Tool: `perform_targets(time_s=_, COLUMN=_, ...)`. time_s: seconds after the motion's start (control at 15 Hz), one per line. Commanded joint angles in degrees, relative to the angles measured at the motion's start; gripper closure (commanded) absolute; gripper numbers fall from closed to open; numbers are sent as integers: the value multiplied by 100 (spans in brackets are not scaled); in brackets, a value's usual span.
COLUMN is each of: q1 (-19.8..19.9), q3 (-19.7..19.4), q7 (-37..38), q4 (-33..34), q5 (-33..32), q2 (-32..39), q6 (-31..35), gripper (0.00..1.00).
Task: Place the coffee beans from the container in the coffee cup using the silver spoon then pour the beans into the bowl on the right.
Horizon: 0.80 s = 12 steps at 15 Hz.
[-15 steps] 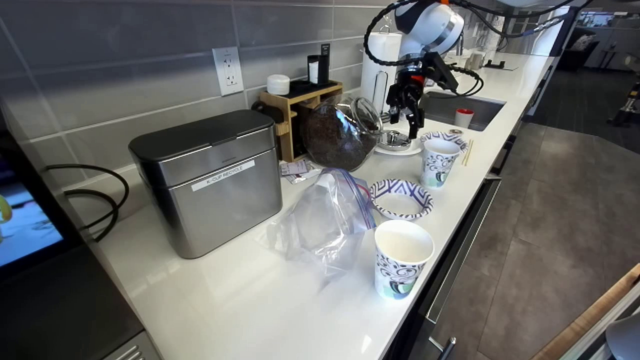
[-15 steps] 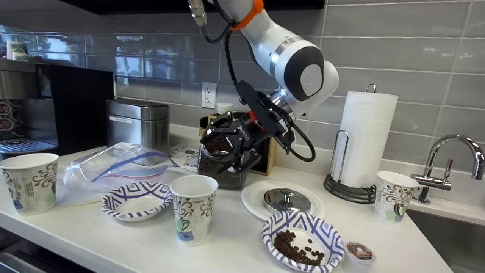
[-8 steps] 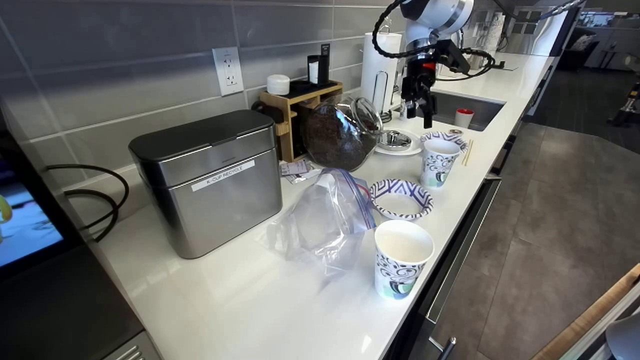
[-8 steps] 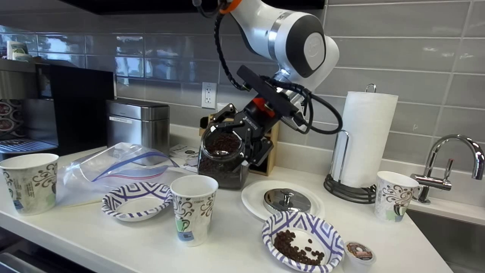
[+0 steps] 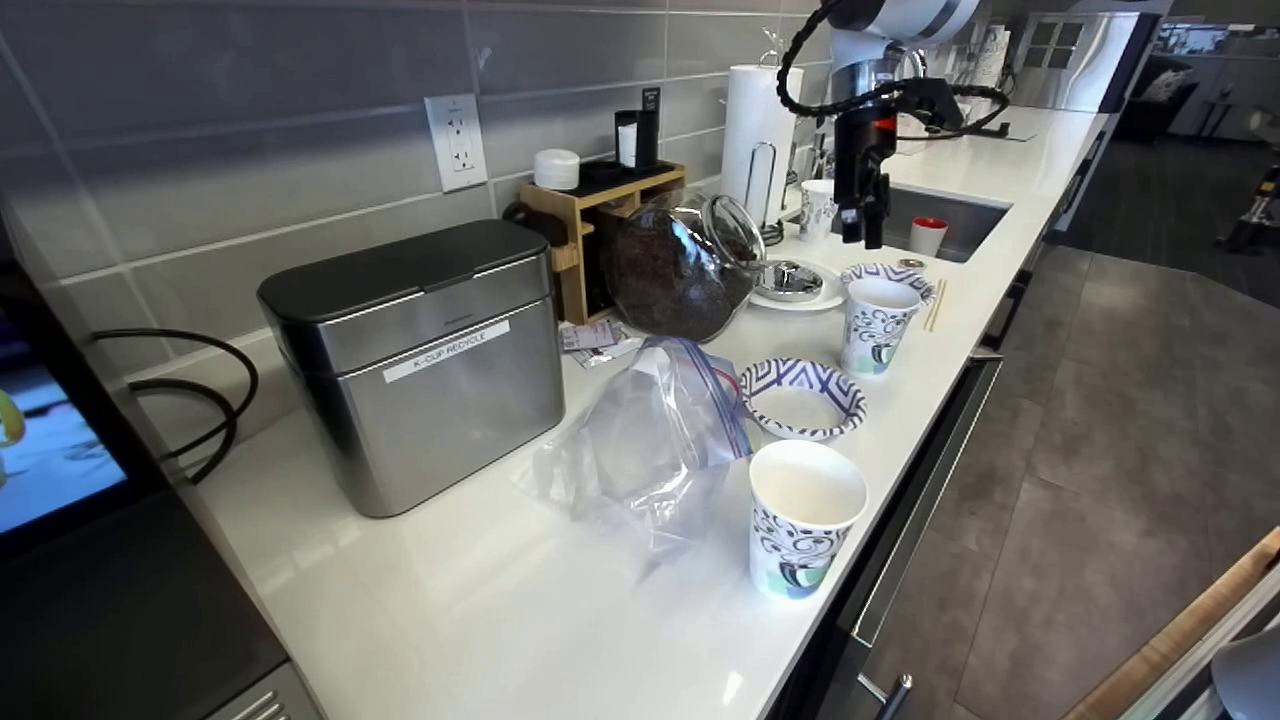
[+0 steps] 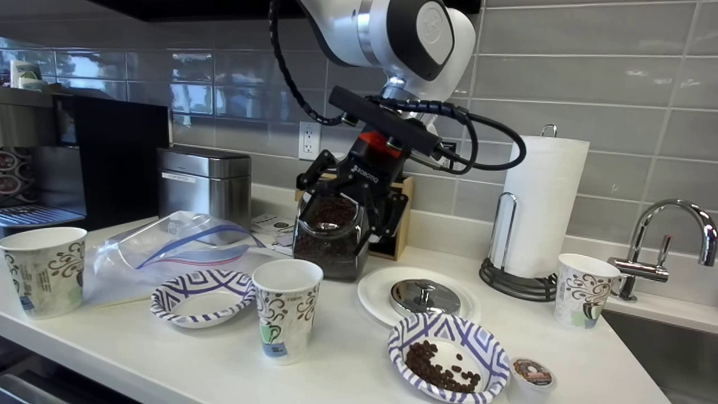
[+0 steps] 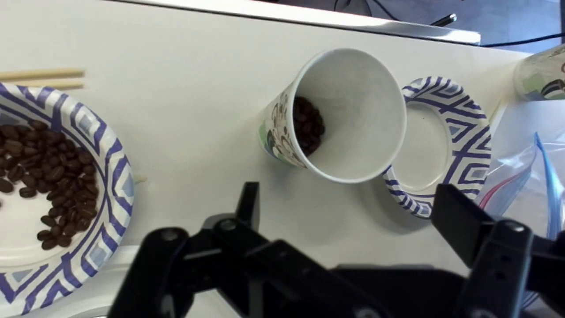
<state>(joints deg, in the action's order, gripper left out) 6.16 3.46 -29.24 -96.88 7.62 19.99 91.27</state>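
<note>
My gripper [image 7: 346, 194] is open and holds nothing; its fingers [image 7: 459, 221] stand wide apart above the counter. The coffee cup [image 7: 280, 132] stands upright beyond them, with dark beans at its bottom. In an exterior view that cup [image 6: 287, 314] is in front of and below the gripper [image 6: 336, 231]. The bowl on the right [image 6: 493, 350] has beans along one side; it shows at the left of the wrist view as a patterned bowl [image 7: 112, 176]. The container, a tilted glass jar [image 6: 322, 264] of beans, sits behind the gripper. The silver spoon is out of view.
A patterned bowl [image 6: 202, 322] without beans is left of the cup. Beyond it are a plastic bag [image 5: 640, 450] and another cup [image 5: 800, 560]. A chrome lid [image 6: 424, 297] rests on a plate [image 6: 367, 294]. A paper towel roll [image 6: 544, 207] and the sink [image 5: 985, 225] lie farther along.
My gripper has swung away from the jar's mouth to point more steeply down, and has shifted toward the sink in an exterior view. It has stayed open. Cups and bowls have not moved.
</note>
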Motion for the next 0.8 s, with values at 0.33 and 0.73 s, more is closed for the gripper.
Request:
perform_targets(time_s=0.33, q1=-102, q3=-111, q7=-846, q4=-2222, q5=-48, q2=-1494, q6=1683, gripper=0)
perform_targets(time_s=0.73, q1=-185, q3=-213, q7=-818, q4=-2883, q5=-148, q2=-1798, q6=2630, gripper=0)
